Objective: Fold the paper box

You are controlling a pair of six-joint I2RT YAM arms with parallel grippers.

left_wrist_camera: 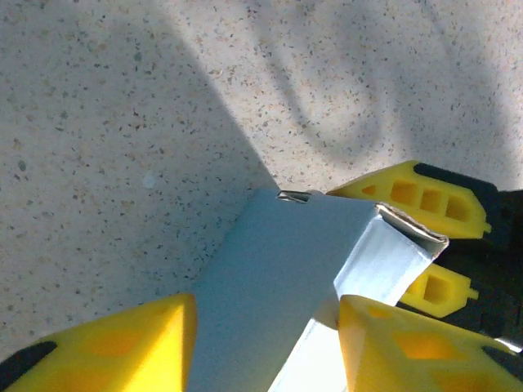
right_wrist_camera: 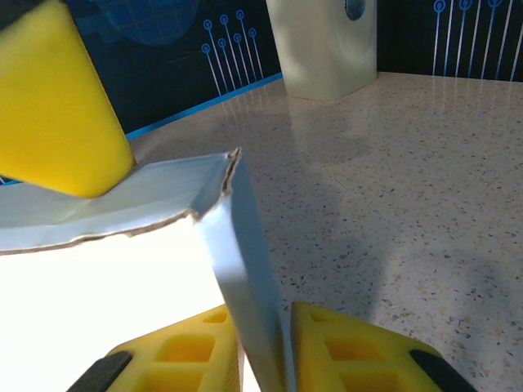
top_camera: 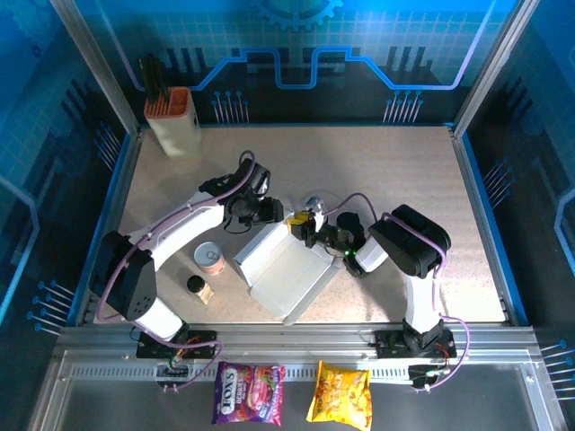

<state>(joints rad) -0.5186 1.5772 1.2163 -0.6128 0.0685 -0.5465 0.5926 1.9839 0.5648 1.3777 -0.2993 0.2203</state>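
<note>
fig. paper box [top_camera: 286, 274], partly raised, at the middle of the tabletop [top_camera: 404, 171], as seen by someone standing at the near side. its white floor lies flat on the tabletop. at its far end the walls stand up and meet at a corner, and both arms work at that corner.

right pincer [right_wrist_camera: 261, 351]: part open around one upright wall, with the thin card standing edge-on between its fingers.

left pincer [left_wrist_camera: 265, 343]: released, its fingers spread to either side of the adjoining panel. in the right wrist view one left finger [right_wrist_camera: 57, 90] rests on top of the folded flap beside the corner.

risks, as i judge them:
- (a) the card is thin and its edge at the corner looks ragged, so a hard pull by the right pincer against the resting finger could crease or tear it.
- (b) if that finger lifts before the flap is tucked, the flap would likely spring back.
- (c) nothing pins the floor, so a sideways push could slide the whole box toward the can [top_camera: 212, 259] near its left side.
- (d) the two pincers stand very close together and could knock into each other.
</note>
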